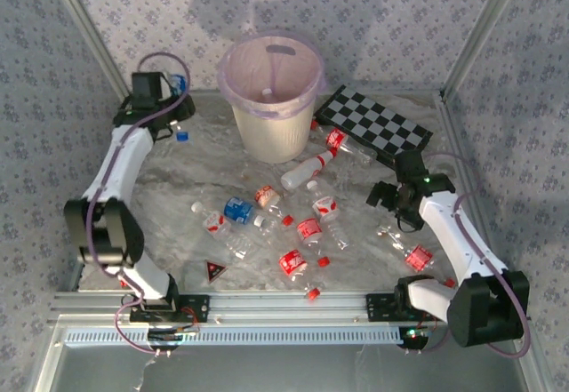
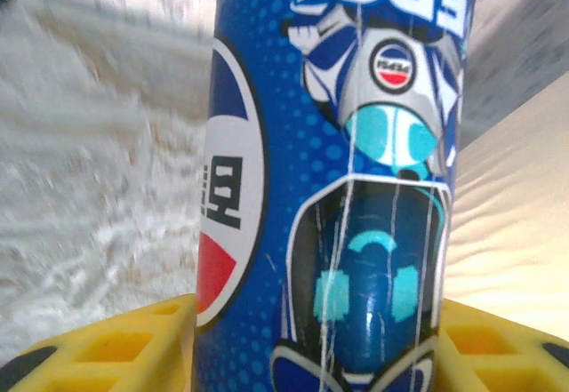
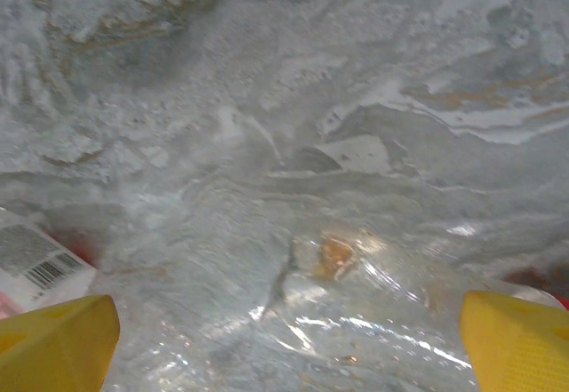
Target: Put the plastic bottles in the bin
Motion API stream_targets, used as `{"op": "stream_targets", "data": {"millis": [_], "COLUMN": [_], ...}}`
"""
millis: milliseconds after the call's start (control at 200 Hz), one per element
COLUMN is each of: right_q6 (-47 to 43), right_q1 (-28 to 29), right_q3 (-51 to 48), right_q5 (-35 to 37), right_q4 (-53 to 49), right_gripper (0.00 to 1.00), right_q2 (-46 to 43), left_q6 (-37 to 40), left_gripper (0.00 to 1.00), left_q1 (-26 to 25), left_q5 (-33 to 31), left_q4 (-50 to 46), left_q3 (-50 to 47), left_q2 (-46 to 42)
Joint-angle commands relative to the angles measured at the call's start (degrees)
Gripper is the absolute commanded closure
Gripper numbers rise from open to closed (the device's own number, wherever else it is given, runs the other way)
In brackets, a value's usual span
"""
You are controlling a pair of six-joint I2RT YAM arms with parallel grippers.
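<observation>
Our left hand (image 2: pixel 307 343) pinches the blue Pepsi bottle (image 2: pixel 338 143) near the worktop's (image 1: pixel 178 201) far-left corner; we should raise it above the bin (image 1: pixel 267 130) rim before releasing. Right hand (image 3: pixel 284 348) gapes wide.

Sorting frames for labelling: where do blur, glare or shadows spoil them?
Top external: sharp, soft shadows on the back wall. Left wrist: the blue-labelled bottle is crisp, background blurred. Right wrist: glare on crumpled clear plastic, slightly soft.

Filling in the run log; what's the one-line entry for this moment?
left gripper: shut on blue bottle | right gripper: open over table | other bottles: on table
</observation>
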Motion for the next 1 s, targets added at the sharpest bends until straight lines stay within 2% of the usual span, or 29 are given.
{"op": "stream_targets", "data": {"millis": [0,115,195,330,425,645,835,995], "right_q6": [-1.18,-2.9,-2.82,-1.47,-0.75,0.02,-0.83,-0.91], "right_q1": [-0.45,-0.33,-0.17,-0.6,-0.59,-0.19,-0.04,-0.03], "right_q3": [0.81,1.28,0.45,-0.92,-1.28,-0.72,0.49,-0.39], "right_q5": [-2.13,-2.24,-1.95,-2.63,-3.74,-5.47,-5.7,-5.63], "right_q4": [2.69,1.82,1.51,1.54,2.54,2.74,2.01,2.05], "right_gripper": [0.0,0.0,0.0,0.0,0.0,0.0,0.0,0.0], "right_q2": [1.38,1.8,0.47,-2.88,-4.41,-5.47,-6.45,-6.76], "left_q6": [0.88,3.81,6.44,7.94,8.26,7.76,7.01,5.66], "left_gripper": [0.62,0.68,0.74,0.88,1.0,1.0,1.0,1.0], "left_q1": [-0.77,-3.67,-7.74,-13.89,-16.69,-19.25,-19.27,-19.53], "left_q5": [1.45,2.55,3.23,8.21,8.93,8.47,7.52,7.08], "left_q4": [-0.12,0.1,0.65,-3.99,-7.42,-7.41,-12.97,-12.66], "left_q3": [3.52,7.85,11.52,22.0,28.97,37.02,50.21,52.48], "left_q2": [-7.25,-10.83,-10.71,-4.27,1.46,11.74,23.28,27.99]}}
